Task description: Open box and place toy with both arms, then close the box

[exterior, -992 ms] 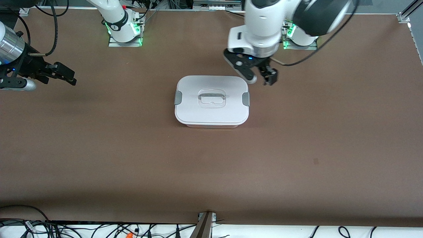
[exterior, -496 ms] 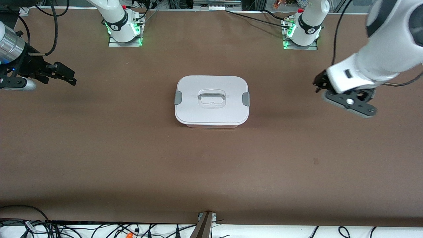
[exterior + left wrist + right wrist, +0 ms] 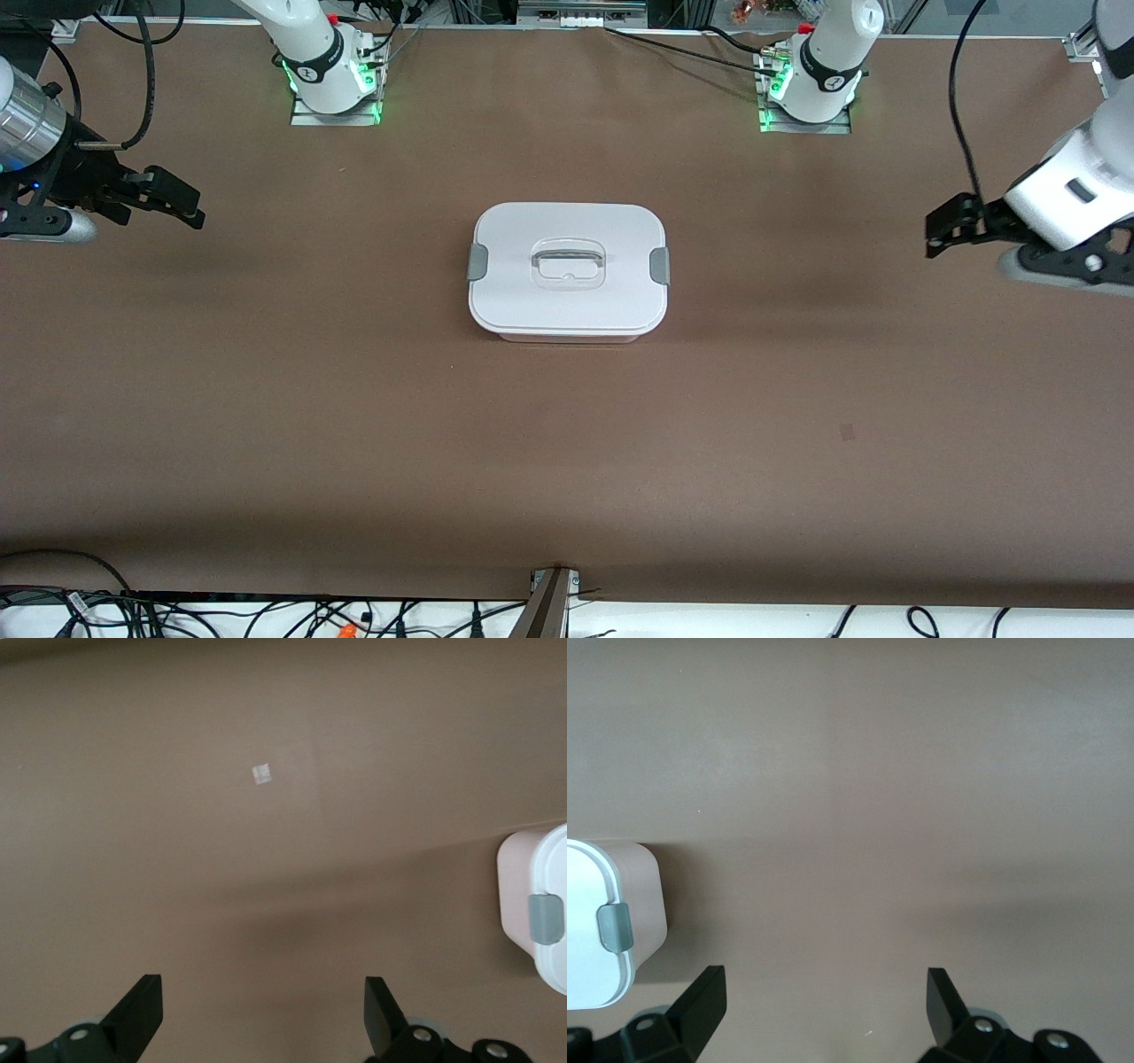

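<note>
The right gripper (image 3: 177,202) hangs over the brown worktop (image 3: 354,425) at the right arm's end, its jaws spread wide and holding nothing. In the right wrist view the same gripper (image 3: 824,1010) shows its two black fingers (image 3: 700,1005) standing far apart over bare worktop, and one end of the box (image 3: 642,895) sits off to the side of the jaws, well apart from them, its grey clip (image 3: 616,928) facing that way.

The box (image 3: 567,270) stands in the middle of the worktop, between the two sets of jaws and well clear of both. Its white lid (image 3: 567,292) lies on it, with a grey clip at each end and the clear recessed handle (image 3: 568,264) at the centre. The toy cannot be seen in any view.

The left gripper (image 3: 952,232) hangs over the worktop at the left arm's end, jaws likewise spread and empty. In the left wrist view this gripper (image 3: 261,1014) has its fingers (image 3: 385,1019) far apart over bare worktop, with the box's other end off to one side of them, pink wall (image 3: 514,895) under white lid. A small pale mark (image 3: 260,774) lies on the worktop ahead of these jaws.
</note>
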`<state>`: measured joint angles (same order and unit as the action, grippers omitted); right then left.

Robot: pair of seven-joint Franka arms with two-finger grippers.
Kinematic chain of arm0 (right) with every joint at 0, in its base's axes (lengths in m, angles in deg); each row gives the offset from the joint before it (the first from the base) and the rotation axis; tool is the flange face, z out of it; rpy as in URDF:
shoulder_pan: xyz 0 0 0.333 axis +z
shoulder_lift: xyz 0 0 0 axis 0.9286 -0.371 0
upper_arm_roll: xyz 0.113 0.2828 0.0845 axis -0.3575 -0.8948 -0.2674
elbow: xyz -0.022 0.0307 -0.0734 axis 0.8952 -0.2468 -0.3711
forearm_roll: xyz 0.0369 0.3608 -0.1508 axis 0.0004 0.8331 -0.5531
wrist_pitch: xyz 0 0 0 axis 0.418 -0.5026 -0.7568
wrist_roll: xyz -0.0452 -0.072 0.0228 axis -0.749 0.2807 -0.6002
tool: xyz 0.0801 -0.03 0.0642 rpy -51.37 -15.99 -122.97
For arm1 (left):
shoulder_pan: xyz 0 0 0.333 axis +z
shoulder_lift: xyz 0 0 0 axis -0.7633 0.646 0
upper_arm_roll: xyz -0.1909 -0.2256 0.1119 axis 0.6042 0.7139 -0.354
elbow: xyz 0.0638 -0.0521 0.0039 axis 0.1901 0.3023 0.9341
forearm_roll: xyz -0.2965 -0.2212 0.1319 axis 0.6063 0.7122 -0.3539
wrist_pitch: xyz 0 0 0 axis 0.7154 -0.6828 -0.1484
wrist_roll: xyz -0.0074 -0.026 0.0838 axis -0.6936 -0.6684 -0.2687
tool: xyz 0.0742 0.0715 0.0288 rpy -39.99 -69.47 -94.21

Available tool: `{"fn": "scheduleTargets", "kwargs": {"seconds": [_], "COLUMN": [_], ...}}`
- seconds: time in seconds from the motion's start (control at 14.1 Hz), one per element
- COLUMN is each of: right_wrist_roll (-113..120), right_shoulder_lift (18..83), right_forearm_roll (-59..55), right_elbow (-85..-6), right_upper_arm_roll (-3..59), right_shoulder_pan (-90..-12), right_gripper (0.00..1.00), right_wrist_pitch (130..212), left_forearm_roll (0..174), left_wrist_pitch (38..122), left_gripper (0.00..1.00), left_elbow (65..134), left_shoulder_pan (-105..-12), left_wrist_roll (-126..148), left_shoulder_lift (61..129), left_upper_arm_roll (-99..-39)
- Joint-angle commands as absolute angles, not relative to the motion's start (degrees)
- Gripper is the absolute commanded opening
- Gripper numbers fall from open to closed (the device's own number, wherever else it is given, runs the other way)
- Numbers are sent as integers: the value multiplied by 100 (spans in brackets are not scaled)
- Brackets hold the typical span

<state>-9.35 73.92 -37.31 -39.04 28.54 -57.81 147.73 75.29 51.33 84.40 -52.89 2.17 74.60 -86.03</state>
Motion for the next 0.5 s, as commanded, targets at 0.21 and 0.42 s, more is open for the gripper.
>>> {"fn": "scheduleTargets", "kwargs": {"seconds": [0.21, 0.42], "right_wrist_roll": [-951, -951], "right_shoulder_lift": [7335, 7335], "right_forearm_roll": [-3795, -3795], "right_elbow": [-3768, -3759], "right_upper_arm_roll": [2801, 2801], "right_shoulder_pan": [-5829, -5829], "right_gripper": [100, 100], "right_wrist_pitch": [14732, 14732], "left_forearm_roll": [7662, 7662], "left_wrist_pitch": [5344, 5344], "left_gripper": [100, 100], "left_elbow": [9395, 9227], "left_shoulder_pan": [-5407, -5477], "left_wrist_roll": [300, 388], "left_shoulder_lift": [6750, 6883], "left_upper_arm_roll": [-8836, -8687]}}
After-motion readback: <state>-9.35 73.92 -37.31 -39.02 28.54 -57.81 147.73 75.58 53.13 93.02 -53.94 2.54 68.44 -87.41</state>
